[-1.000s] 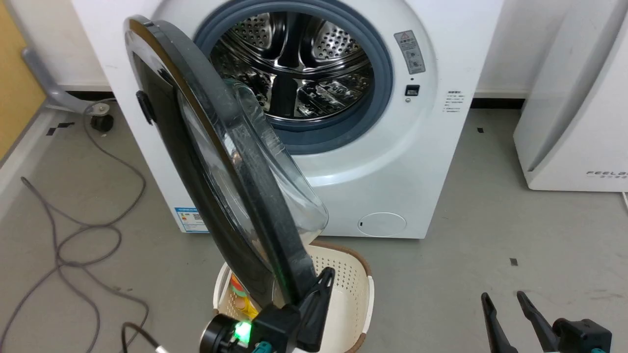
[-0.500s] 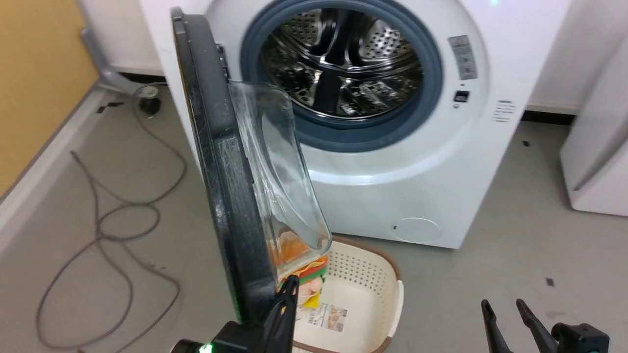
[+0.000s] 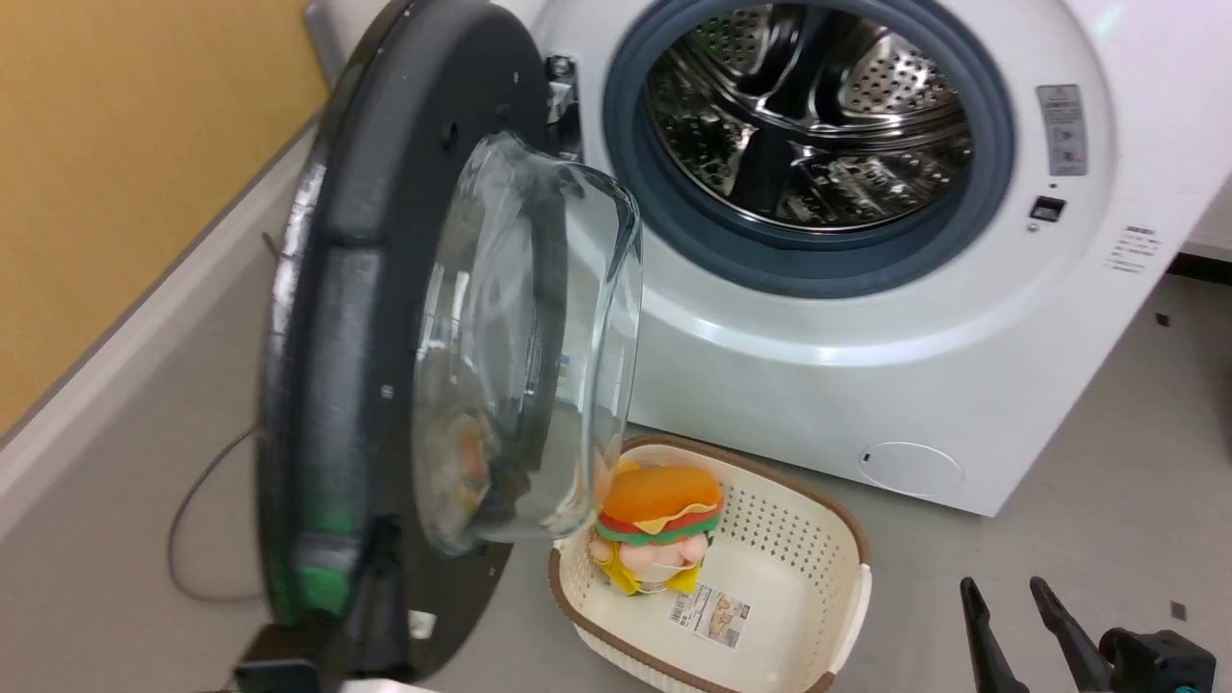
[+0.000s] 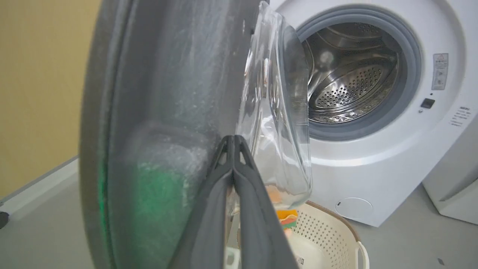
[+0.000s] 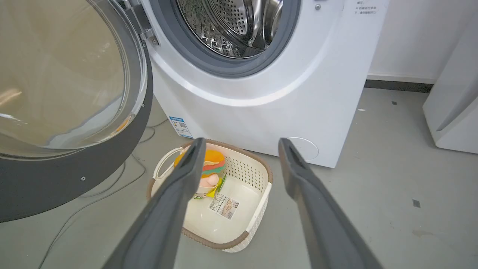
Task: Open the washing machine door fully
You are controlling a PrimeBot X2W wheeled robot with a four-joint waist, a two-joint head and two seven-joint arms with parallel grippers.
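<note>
Left pincer (image 4: pixel 233 141) is clenched, its two dark fingers pressed flat together with nothing between them. Its tips sit against the grey inner face of the washing machine door (image 3: pixel 327 385), low down and just beside the glass bowl (image 3: pixel 529 337) that bulges from the door's middle. A green glow shows on the door's rim near that pincer.

Right pincer (image 3: pixel 1001 587) is released, with its fingers spread wide and nothing between them. It hangs over the floor (image 3: pixel 1059 433) at the lower right, well apart from the door.

The door stands open on its hinge (image 3: pixel 561 72) at the left side of the washing machine (image 3: pixel 818 385), with its inner side and the bowl turned towards the head camera. The drum (image 3: pixel 818 115) and the grey gasket (image 3: pixel 674 221) around it are fully uncovered.

A cream basket (image 3: pixel 847 539) with a brown rim sits on the floor in front of the machine, near the round filter cap (image 3: pixel 910 469). A toy burger (image 3: pixel 659 500) lies in it. A cable (image 3: pixel 183 520) runs along the floor beside the yellow wall (image 3: pixel 115 144).
</note>
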